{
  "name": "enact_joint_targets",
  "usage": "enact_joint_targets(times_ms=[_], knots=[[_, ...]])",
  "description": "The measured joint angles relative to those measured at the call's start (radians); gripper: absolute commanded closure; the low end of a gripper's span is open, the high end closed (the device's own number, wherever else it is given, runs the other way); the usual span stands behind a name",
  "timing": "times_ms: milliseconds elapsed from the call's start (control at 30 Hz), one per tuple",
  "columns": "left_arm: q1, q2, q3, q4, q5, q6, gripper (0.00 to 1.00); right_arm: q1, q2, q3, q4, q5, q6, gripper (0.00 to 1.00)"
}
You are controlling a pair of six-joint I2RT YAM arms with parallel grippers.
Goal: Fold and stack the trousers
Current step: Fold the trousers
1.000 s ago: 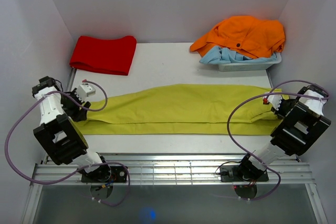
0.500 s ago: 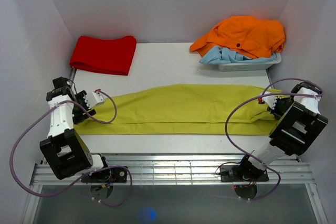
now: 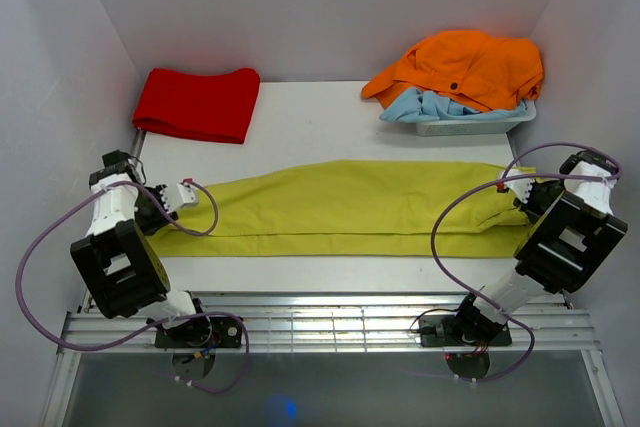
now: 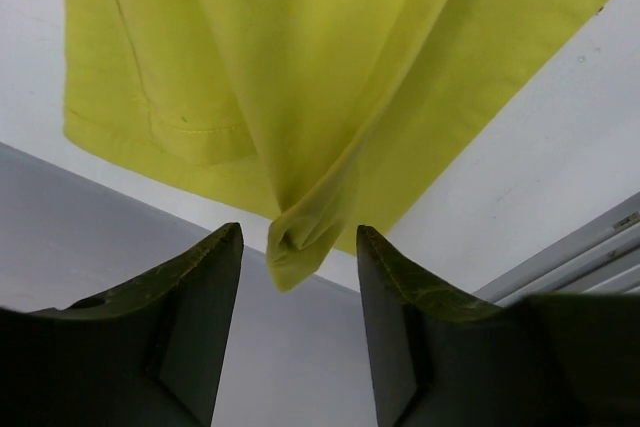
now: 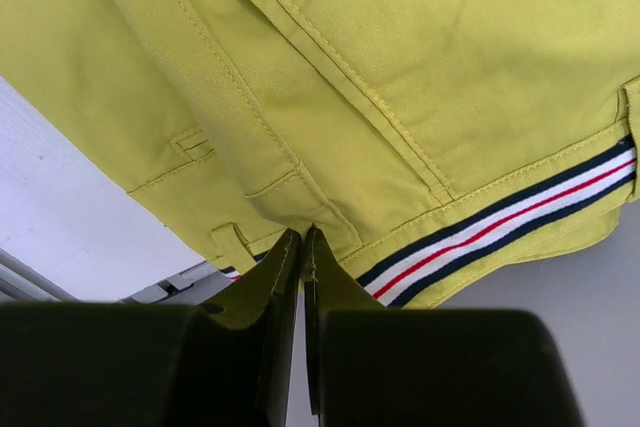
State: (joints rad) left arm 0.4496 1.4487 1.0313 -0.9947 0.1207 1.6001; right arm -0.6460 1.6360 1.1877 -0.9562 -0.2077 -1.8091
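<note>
R hand [image 5: 302, 239] pinches smooth trousers [image 5: 400, 67] by striped waistband [image 5: 500, 232]; L hand [image 4: 298, 234] agape.

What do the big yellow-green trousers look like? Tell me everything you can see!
The trousers are plain yellow-green cloth that looks like cotton. They lie long and mostly flat across the white table. Stitched seams show near the waist, and its lining has white, dark and red stripes. The right gripper is pinched shut on the waist edge. At the other end, a bunched corner sits between the open fingers of the left gripper.
</note>
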Motion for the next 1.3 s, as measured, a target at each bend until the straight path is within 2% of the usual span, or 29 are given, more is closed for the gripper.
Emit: enact_joint_targets(times_ms=[67,100,167,200,233,467,667,833,933,1100,1300], knots=[[0.011,0.020,0.002,-0.012,-0.003,0.008,0.58,-0.002,0.005,0.006,-0.005,-0.001,0.000,0.92],[0.019,0.029,0.003,-0.018,-0.005,0.012,0.70,-0.004,0.006,0.009,-0.006,-0.001,0.000,0.92],[0.030,0.047,0.009,-0.026,-0.009,0.012,0.83,-0.007,0.007,0.010,-0.007,-0.003,0.000,0.92],[0.036,0.056,0.014,-0.027,-0.010,0.014,0.98,-0.008,0.007,0.011,-0.008,-0.003,-0.001,0.92],[0.042,0.065,0.019,-0.028,-0.010,0.014,1.00,-0.010,0.007,0.012,-0.010,-0.004,-0.003,0.92],[0.103,0.082,0.131,-0.001,0.043,0.008,1.00,-0.042,0.013,0.106,-0.068,-0.052,-0.006,0.92],[0.141,0.081,0.194,0.156,0.155,-0.071,1.00,-0.071,0.049,0.289,-0.203,-0.172,-0.007,0.92],[0.173,0.081,0.186,0.265,0.236,-0.118,1.00,-0.108,0.054,0.313,-0.287,-0.231,-0.055,0.92],[0.212,0.080,0.153,0.309,0.282,-0.135,1.00,-0.143,0.029,0.239,-0.301,-0.241,-0.101,0.92],[0.312,0.061,0.048,0.347,0.309,-0.132,1.00,-0.209,-0.045,0.000,-0.262,-0.198,-0.142,0.92],[0.370,0.016,-0.105,0.405,0.279,-0.104,1.00,-0.231,-0.087,-0.291,-0.047,-0.092,-0.164,0.92]])
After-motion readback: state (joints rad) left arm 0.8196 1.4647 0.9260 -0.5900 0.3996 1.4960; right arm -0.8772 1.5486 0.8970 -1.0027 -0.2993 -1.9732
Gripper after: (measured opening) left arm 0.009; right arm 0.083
